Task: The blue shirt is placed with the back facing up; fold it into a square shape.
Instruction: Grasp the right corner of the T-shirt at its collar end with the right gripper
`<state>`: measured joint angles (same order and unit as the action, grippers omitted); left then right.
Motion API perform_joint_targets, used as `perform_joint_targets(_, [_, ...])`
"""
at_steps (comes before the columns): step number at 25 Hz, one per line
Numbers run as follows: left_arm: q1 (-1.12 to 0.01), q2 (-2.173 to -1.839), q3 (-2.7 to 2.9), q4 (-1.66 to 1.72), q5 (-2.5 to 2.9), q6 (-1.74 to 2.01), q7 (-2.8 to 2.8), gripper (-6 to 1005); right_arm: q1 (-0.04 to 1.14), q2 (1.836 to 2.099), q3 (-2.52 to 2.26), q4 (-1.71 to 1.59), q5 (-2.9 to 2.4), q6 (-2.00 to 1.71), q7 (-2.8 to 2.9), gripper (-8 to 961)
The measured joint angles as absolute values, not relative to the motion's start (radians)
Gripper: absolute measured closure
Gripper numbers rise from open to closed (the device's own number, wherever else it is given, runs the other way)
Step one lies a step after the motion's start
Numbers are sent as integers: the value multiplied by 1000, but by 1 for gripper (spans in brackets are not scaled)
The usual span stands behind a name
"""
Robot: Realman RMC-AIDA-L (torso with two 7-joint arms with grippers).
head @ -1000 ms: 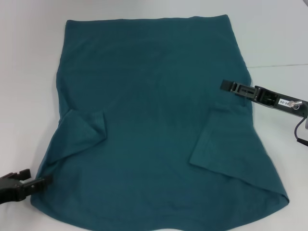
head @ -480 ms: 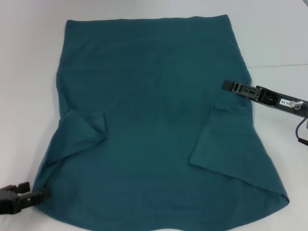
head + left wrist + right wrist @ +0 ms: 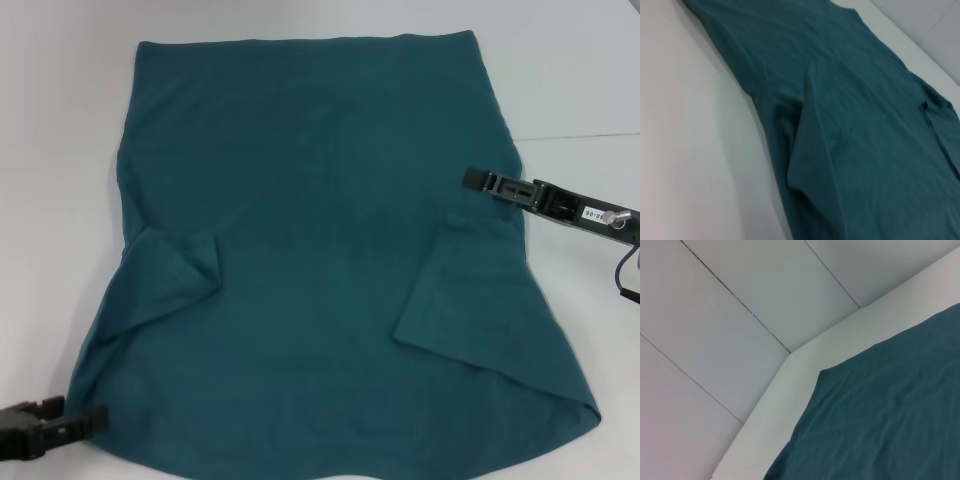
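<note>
Flanking the blue shirt point(image 3: 320, 260): end effectors

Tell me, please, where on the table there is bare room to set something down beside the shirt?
Bare white table lies on the robot's left of the blue shirt, above the left end effector, and beyond its far hem. On the right, free space sits above the right end effector. The middle is all shirt.
</note>
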<state>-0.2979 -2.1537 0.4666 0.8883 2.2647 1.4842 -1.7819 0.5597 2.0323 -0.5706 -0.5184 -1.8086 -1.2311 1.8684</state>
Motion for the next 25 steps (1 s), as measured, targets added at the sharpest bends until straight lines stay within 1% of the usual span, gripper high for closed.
perform_joint_targets(22, [-323,-2154,476,882,2309,1489,-1813,274,554,2035,-571,-517,-1809,-1238,1870,12])
perform_joint_targets(25, [-336,-2150,475,882,2341,1461,-1851,290,554,2035,-571,-518,-1808,-1238,1870,12])
